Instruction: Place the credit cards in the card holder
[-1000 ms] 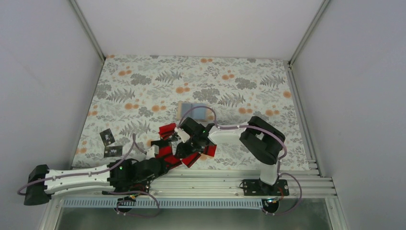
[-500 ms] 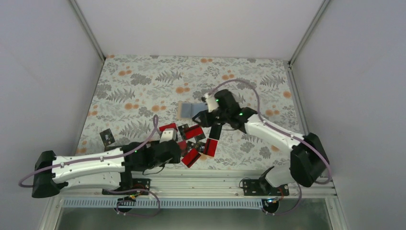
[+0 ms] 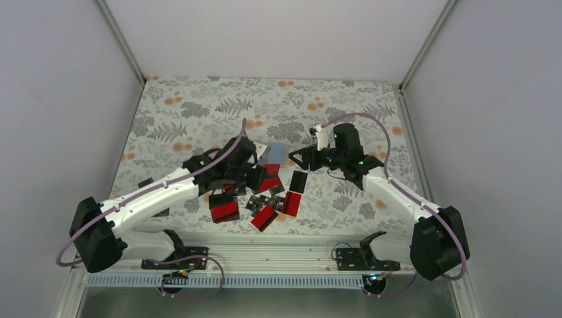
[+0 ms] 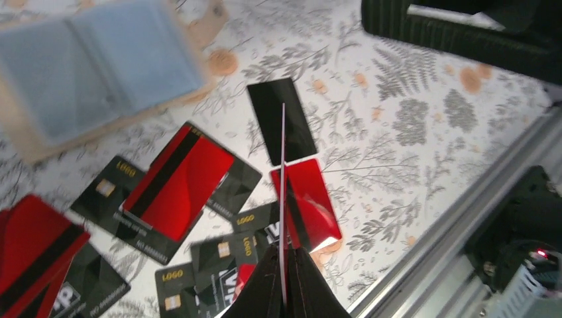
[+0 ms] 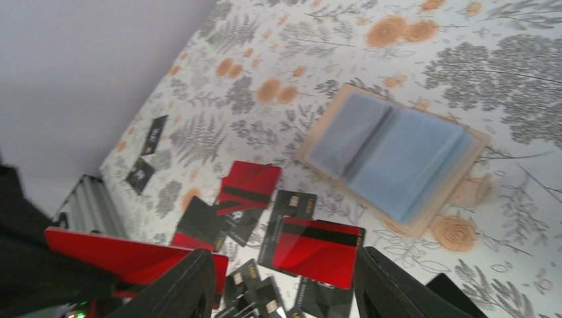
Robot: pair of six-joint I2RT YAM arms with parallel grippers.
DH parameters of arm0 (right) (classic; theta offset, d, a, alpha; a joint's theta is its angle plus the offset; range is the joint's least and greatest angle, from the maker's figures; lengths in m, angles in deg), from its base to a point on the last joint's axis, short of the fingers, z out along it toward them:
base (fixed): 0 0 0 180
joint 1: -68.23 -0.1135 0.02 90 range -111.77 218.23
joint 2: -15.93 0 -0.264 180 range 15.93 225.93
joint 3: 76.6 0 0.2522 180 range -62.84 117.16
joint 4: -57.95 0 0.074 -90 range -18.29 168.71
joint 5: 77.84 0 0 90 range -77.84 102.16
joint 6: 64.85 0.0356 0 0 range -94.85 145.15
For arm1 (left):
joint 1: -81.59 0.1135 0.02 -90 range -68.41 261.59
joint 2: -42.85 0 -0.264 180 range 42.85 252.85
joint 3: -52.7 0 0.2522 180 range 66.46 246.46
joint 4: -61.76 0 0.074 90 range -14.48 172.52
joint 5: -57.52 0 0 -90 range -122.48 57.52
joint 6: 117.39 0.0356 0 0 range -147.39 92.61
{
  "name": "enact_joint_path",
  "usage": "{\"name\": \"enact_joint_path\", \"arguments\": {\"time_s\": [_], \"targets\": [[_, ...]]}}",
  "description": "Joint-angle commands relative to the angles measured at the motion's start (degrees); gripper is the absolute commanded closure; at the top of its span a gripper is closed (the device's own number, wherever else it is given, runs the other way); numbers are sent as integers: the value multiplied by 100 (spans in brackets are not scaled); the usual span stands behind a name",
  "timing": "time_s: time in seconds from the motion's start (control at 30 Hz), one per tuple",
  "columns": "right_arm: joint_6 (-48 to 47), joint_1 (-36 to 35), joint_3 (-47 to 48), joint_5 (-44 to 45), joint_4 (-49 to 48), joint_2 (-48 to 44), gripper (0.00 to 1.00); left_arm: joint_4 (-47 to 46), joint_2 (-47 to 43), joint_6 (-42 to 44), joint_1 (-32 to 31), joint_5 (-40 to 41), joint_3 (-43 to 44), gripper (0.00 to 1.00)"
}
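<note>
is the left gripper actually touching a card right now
Touching. The left wrist view shows the left gripper shut on a credit card, seen edge-on, with the card's lower end pinched between the closed jaws.

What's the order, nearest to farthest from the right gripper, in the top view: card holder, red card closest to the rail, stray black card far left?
From the right gripper:
1. card holder, just to its left.
2. red card, on the near side and to its left.
3. stray black card, far left.
</note>
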Motion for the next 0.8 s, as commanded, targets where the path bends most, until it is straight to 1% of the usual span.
{"name": "enact_joint_path", "arguments": {"time_s": [0.0, 0.07, 0.17, 0.27, 0.4, 0.53, 0.63, 0.77], "targets": [[-227, 202, -13, -1376, -478, -148, 45, 167, 146, 1387, 449, -1596, 566, 98], [-213, 203, -142, -1859, -743, -210, 44, 290, 271, 1676, 626, -2385, 748, 98], [-312, 203, -274, -2454, -919, -343, 36, 367, 383, 1946, 799, -2960, 937, 98], [-223, 205, -320, -3147, -1137, -430, 32, 372, 454, 2154, 967, -3424, 975, 98], [-243, 203, -289, -3300, -1100, -652, 30, 493, 531, 2460, 1009, -3965, 1003, 98], [-183, 203, -276, -3539, -1052, -732, 31, 495, 406, 2561, 1026, -4147, 1007, 97], [-107, 190, -329, -3741, -1082, -719, 35, 522, 326, 2651, 1040, -4401, 998, 98], [-129, 15, -286, -3919, -1022, -567, 41, 583, 328, 2673, 1040, -4479, 1006, 98]]}}
